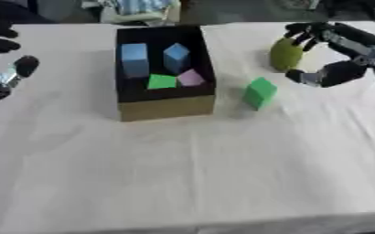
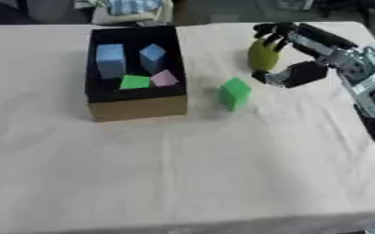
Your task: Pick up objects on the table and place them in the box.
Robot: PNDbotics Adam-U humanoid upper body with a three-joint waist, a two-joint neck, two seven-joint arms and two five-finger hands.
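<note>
Our right hand [image 2: 299, 55] comes in from the upper right and sits at the far right part of the table [image 1: 183, 173], its fingers [image 2: 270, 33] open and hovering above an olive-green rounded object [image 2: 263, 55] while the thumb [image 2: 277, 77] stands apart from them; neither the thumb nor the fingers touch the object. The object rests on the cloth. Just nearer to us and toward the box lies a bright green block [image 1: 259, 93], tilted on the white cloth and apart from both the hand and the box. We see the box [image 1: 165, 107] left of centre, black inside with a tan front wall, and it holds four pieces: a tall light blue block [image 1: 134, 59] at the back left, a second blue block [image 1: 175, 57] turned on an angle beside it, a flat green piece [image 1: 162, 82] in front, and a pink piece [image 1: 190, 78] touching that green one on its right. Our left hand [image 1: 7, 68] shows at the far left edge, well away from the box, with its dark fingers held straight and spread and nothing in it.
</note>
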